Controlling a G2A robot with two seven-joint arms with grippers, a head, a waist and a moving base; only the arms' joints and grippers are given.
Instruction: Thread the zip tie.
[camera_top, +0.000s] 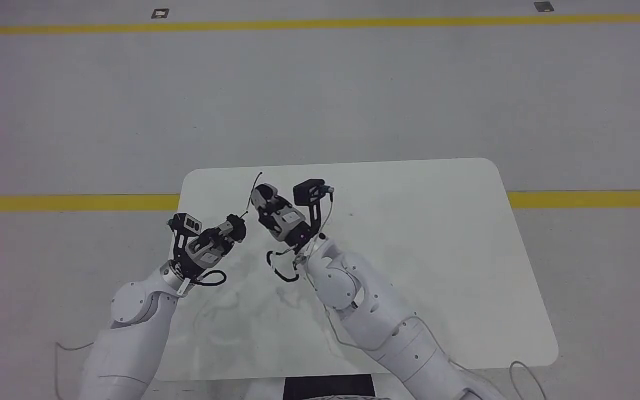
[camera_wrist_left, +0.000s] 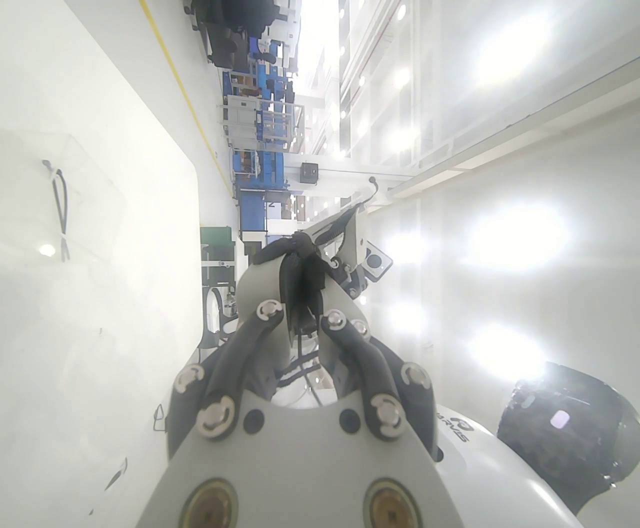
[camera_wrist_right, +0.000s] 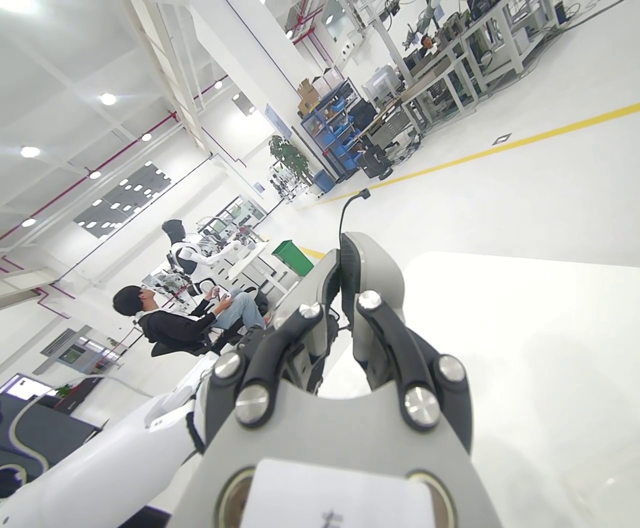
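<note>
Logged a wide hall with a pale grey floor (camera_top: 400, 100) crossed by painted yellow lines (camera_top: 300, 25). Blue storage racks (camera_wrist_right: 332, 130) and workbenches far off. Bright ceiling lamps, strong glare.

Found a glossy white table top with rounded corners (camera_top: 440, 260) under both arms. Noted on it, well apart from the work, a thin black loop bound with pale ties (camera_wrist_left: 59, 200), seemingly under a clear sheet.

Found both arms lifted off the surface over the table's left part, wrists turned toward each other, tips close together. Judged this as holding the work in the air, so that neither end dragged on the table and each could be steered freely.

Recorded the right gripper (camera_wrist_right: 342, 255) pressed together, pinching a thin black plastic zip tie (camera_wrist_right: 343, 217) low on its strap. Saw the strap standing up out of the fingertips and curving over to its small square head (camera_wrist_right: 364, 194), free in the air. Judged the short free length as a way to keep the head stiff and offered as a target.

Recorded the left gripper (camera_wrist_left: 300, 249) pressed together too, just beside the right one and pointing at it. Could not tell whether the strap's tail lay between its dark pads. Judged the threading not yet done: no closed loop seen.
</note>
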